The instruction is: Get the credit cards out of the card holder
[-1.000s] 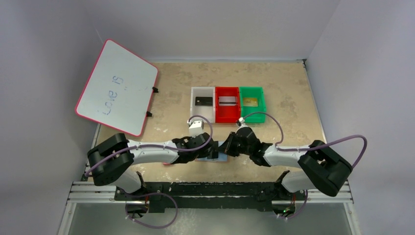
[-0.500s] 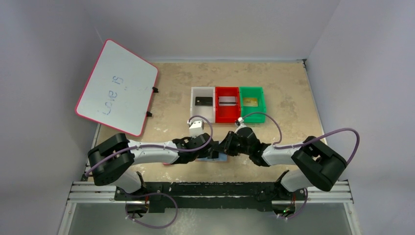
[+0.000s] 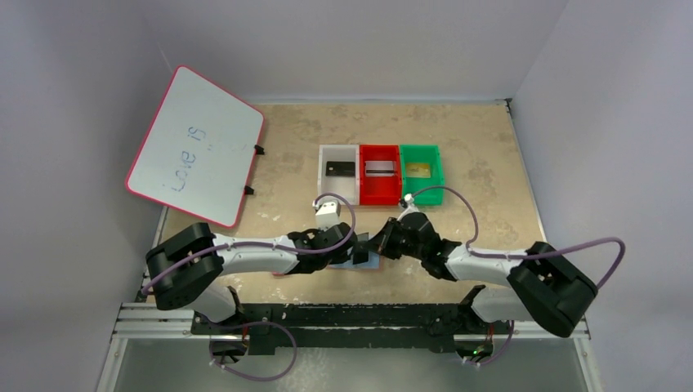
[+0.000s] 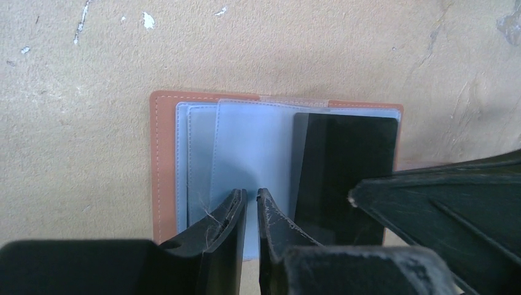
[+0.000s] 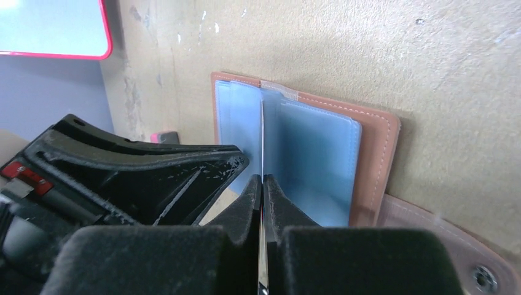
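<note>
**Card holder** (image 4: 161,166): tan leather, lying open on the table (image 3: 458,147) at the near middle, between the two grippers. Its pale blue-grey sleeves (image 4: 252,147) are fanned out.

**Black card** (image 4: 344,166): at the 3 o'clock side of the holder, standing on edge above the sleeves. Whether its far end still sits in a sleeve cannot be told.

**Right gripper** (image 5: 262,184): fingers fully closed, with the black card's thin edge clamped between them.

**Left gripper** (image 4: 250,206): fingers drawn to a narrow slit at the 6 o'clock edge of the middle sleeve. It appears to rest on that sleeve and so steady the holder.

**Change over the last second:**
- The right arm's elbow has swung outward toward 4 o'clock, while its gripper has stayed at the holder.
- In the overhead view the dark card now shows plainly between the two grippers.
- The left arm has not moved.

**Reading:** the card is likely being drawn out toward 3 o'clock, and the pull is not yet finished.

**Already out, at 12 o'clock from the holder:**
- A second black card (image 3: 340,168) in the white bin (image 3: 325,184).
- A silver-grey card (image 3: 378,169) in the red bin (image 3: 365,188).
- A gold card (image 3: 419,169) in the green bin (image 3: 438,184).

The sleeves in view show no further card, so this is probably the last one.

**Whiteboard** (image 3: 196,145): red-edged, at 10 o'clock, well apart from the work.
</note>
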`<control>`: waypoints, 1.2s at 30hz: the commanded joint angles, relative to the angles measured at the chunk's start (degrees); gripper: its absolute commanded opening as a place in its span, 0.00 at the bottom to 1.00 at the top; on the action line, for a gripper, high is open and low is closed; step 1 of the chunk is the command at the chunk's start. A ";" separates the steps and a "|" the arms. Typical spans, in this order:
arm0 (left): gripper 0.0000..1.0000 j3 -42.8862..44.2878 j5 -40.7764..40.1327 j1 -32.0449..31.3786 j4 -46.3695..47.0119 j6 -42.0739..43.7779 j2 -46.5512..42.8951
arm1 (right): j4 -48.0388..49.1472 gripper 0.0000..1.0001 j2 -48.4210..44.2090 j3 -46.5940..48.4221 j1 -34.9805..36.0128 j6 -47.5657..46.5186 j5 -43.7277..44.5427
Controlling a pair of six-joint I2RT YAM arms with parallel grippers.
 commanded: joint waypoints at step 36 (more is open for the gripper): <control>0.69 15.24 -29.80 16.18 -40.19 13.47 -29.58 | -8.62 0.00 -26.84 9.50 -0.26 -35.01 14.04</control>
